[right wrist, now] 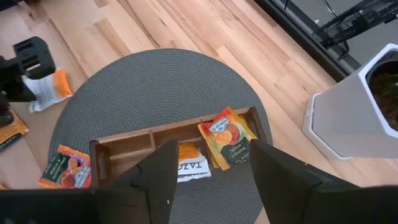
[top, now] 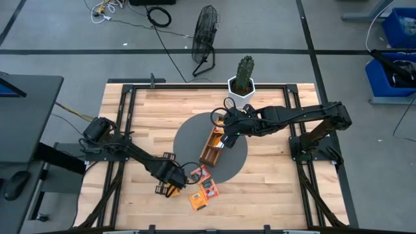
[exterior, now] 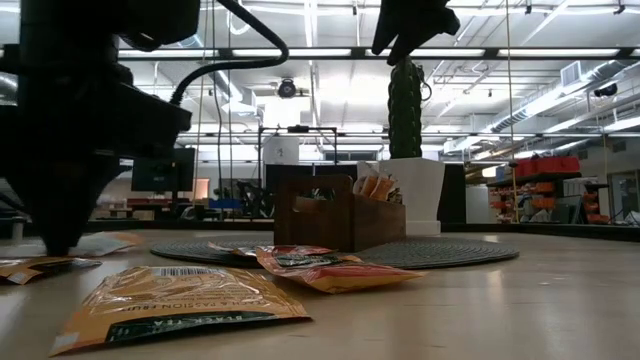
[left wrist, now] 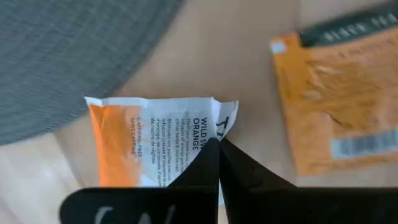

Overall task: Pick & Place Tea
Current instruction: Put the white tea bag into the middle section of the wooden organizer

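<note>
At about seven o'clock on the bench [top: 130, 130], the left end effector [left wrist: 217, 146] is pinching shut on a white-and-orange sachet [left wrist: 155, 140], so the pick step is under way; next it likely needs lifting and carrying toward the wooden tray [right wrist: 168, 140]. More sachets [top: 205, 188] are lying loose nearby. At centre, the tray is holding a few sachets, with the right end effector [right wrist: 211, 162] hovering above it, spread wide and empty.

I'm working in an industrial lab: exposed ceiling ducts [exterior: 540, 95], blue plastic storage bins [top: 398, 26], loose black cables [top: 159, 16] across grey floor.
</note>
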Available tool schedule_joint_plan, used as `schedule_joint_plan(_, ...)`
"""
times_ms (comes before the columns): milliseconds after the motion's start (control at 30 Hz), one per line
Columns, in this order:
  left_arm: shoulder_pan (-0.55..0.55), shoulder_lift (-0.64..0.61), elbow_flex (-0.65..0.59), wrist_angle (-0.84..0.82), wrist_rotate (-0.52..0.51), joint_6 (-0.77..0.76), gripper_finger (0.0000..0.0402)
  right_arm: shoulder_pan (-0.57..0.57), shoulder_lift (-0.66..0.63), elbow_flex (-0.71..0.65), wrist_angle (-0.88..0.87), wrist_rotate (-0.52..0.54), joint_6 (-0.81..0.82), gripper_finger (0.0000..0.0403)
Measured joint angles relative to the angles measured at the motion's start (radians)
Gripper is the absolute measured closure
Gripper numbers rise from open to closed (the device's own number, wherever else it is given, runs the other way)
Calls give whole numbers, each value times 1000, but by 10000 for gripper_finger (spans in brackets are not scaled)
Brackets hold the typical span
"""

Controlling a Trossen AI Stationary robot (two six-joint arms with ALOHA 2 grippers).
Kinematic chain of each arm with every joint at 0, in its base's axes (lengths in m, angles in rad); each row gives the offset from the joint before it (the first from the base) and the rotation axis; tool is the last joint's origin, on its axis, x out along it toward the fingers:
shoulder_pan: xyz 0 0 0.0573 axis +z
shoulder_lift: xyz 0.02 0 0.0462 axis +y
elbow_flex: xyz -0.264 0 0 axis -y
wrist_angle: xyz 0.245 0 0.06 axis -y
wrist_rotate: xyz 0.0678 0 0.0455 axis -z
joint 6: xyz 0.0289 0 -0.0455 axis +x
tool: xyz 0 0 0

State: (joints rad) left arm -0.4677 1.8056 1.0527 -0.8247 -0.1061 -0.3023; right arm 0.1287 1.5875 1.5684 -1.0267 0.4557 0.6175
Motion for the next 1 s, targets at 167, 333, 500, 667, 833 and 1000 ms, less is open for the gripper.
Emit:
schedule_joint_plan(167, 8, -69, -2, -3, 3, 0, 400, 1, 0, 0, 0, 0, 3, 200)
schedule_joint_plan(333, 7, -175, -2, -14, 27, -11, 400, 13, 0, 0, -1, 0, 1, 200)
schedule_joint_plan(500, 11, -304, -1, -14, 54, -55, 400, 26, 0, 0, 21, 0, -42, 200)
schedule_joint_plan(667, 43, -435, 0, -9, 63, -128, 401, 31, 0, 0, 121, -2, -165, 200)
schedule_joint_plan(833, 104, -547, 0, 14, 86, -188, 401, 42, 0, 0, 283, -76, -403, 200)
schedule_joint_plan(1000, 169, -620, 1, 86, 149, -236, 401, 42, 1, 0, 395, -197, -616, 200)
